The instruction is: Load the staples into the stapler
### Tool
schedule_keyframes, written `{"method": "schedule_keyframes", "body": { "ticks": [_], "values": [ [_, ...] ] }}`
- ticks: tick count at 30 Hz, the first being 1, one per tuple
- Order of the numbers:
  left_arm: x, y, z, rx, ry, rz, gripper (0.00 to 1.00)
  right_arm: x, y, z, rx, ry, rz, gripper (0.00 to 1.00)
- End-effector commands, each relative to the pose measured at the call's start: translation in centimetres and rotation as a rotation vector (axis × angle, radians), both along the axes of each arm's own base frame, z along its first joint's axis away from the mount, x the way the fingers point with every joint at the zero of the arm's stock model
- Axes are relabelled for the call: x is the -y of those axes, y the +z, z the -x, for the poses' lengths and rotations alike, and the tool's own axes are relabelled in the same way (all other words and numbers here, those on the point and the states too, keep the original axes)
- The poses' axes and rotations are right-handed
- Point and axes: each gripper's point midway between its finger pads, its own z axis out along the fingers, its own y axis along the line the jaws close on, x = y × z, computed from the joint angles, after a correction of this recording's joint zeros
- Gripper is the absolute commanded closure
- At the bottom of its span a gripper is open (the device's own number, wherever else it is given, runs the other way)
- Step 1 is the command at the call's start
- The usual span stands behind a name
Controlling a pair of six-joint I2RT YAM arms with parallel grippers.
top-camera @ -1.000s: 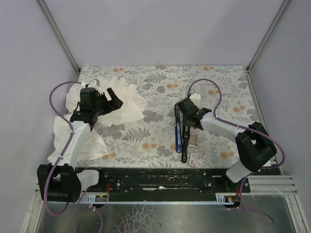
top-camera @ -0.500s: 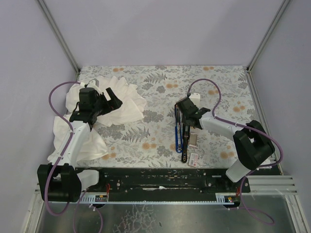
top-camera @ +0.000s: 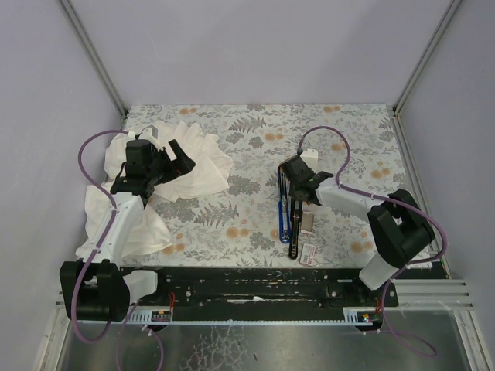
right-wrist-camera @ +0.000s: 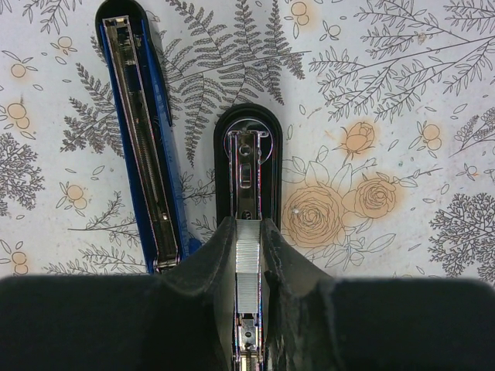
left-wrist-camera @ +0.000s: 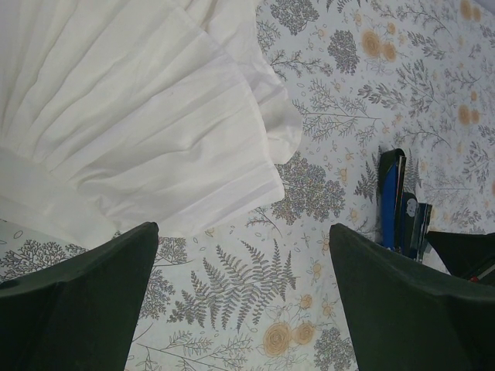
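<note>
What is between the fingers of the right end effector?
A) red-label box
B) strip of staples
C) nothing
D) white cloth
B: the right wrist view shows a silvery staple strip pinched by the right end effector over the open stapler channel.

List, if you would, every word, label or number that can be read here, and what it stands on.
No text is readable.
Staples box: red label, print too small to read.
Stapler: no marking legible.
Staple strip in the right gripper: bare metal, no text.

Staple strip [right-wrist-camera: 248,263] over stapler [right-wrist-camera: 247,158], cloth [top-camera: 195,166] far left
</note>
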Motion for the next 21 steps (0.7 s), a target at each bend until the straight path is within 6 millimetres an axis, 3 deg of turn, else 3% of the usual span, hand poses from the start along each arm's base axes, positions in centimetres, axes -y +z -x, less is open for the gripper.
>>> {"method": "schedule_keyframes", "body": {
  "ticks": [1,21],
  "values": [
    [-0.17,0.01,-0.44,0.018,0.001,0.010,0.09,0.42,0.62,-1.27,0.049,-0.037,0.010,0.85],
    [-0.18,-0.03,-0.51,0.017,0.000,0.015,0.09,1.34,-0.15,-1.19,0.056,-0.041,0.059,0.86]
  ]
}}
